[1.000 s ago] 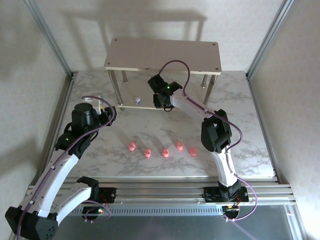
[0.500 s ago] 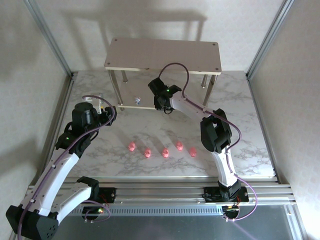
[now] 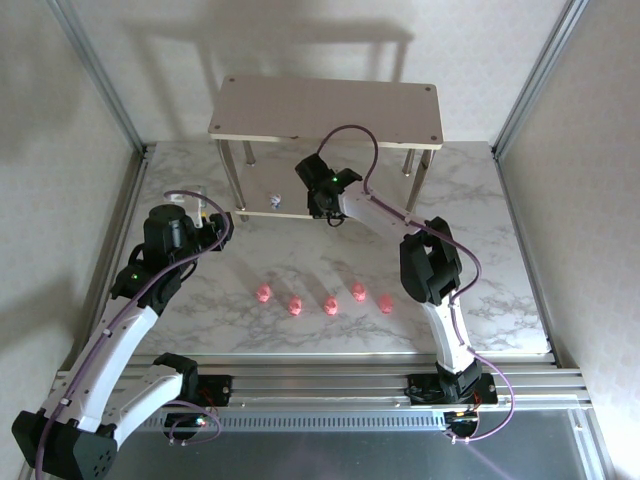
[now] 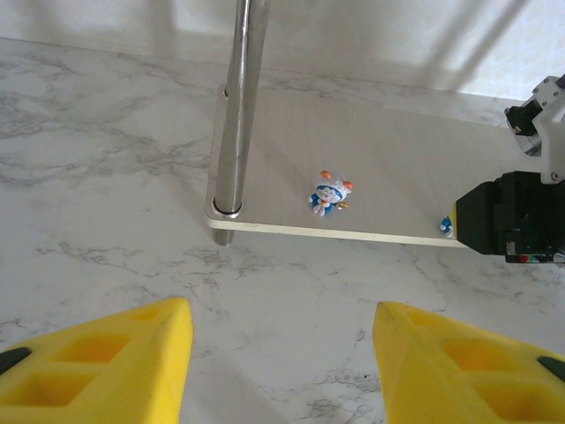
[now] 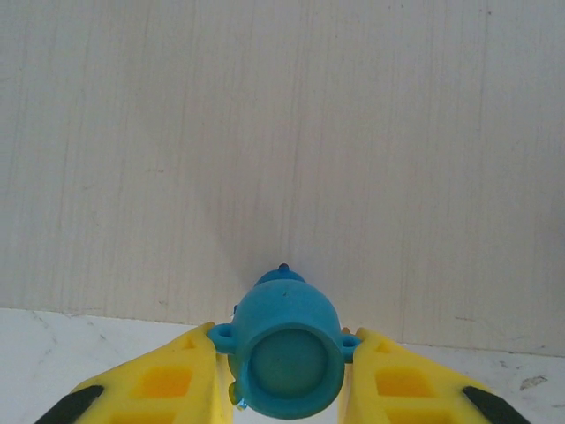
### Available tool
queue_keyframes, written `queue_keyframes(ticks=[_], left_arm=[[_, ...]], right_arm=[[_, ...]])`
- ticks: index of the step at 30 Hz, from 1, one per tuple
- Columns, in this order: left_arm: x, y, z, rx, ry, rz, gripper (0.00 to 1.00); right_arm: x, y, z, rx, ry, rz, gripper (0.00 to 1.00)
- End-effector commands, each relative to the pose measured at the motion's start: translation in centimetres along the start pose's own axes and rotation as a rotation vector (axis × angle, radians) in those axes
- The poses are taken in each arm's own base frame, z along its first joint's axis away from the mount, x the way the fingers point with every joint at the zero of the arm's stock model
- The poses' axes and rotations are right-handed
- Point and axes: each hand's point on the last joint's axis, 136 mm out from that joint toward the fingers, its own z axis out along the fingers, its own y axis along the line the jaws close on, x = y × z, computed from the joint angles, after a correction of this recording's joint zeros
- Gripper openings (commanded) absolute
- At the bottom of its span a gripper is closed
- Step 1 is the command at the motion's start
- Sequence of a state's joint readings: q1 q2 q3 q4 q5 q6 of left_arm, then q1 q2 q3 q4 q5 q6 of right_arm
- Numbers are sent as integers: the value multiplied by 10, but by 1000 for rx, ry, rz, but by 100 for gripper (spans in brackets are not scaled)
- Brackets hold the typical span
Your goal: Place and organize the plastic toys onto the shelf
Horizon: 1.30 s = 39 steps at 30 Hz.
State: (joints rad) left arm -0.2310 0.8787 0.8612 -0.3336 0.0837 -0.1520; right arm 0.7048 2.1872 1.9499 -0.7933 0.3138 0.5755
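Right claw [image 5: 284,336] pinching a small blue plastic figurine [image 5: 287,367] at the front lip of the beige two-tier shelf [image 5: 282,132], lower board, ready to set down. Possibly not resting yet; its face is hidden. Left claw [image 4: 281,309] spread, empty, above the marble desk [image 4: 106,221]. Five pink plastic toys [image 3: 329,305] wait in a row there.

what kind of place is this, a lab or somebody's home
Most likely a robot lab test cell: left arm and right arm bolted to an aluminium rail, a marble-pattern table inside pale screens, a small shelf.
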Motion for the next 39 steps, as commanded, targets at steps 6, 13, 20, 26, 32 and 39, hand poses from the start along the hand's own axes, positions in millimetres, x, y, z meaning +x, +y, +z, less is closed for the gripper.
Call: queue_keyframes(ticks=[6, 13, 20, 26, 32, 39], left_arm=[[-1, 2, 0, 4, -8, 15, 57], [0, 4, 0, 1, -7, 13, 57], [1, 4, 2, 4, -3, 10, 57], [2, 5, 2, 2, -2, 8, 57], [4, 5, 4, 2, 3, 7, 57], [4, 6, 4, 2, 3, 6, 58]], right_arm=[[-7, 5, 9, -6, 34, -9, 21], [-1, 6, 13, -5, 73, -15, 21], [0, 2, 17, 16, 73, -24, 22], [-5, 1, 20, 25, 50, -19, 23], [-7, 2, 24, 32, 46, -20, 26], [-5, 1, 26, 36, 50, -19, 34]])
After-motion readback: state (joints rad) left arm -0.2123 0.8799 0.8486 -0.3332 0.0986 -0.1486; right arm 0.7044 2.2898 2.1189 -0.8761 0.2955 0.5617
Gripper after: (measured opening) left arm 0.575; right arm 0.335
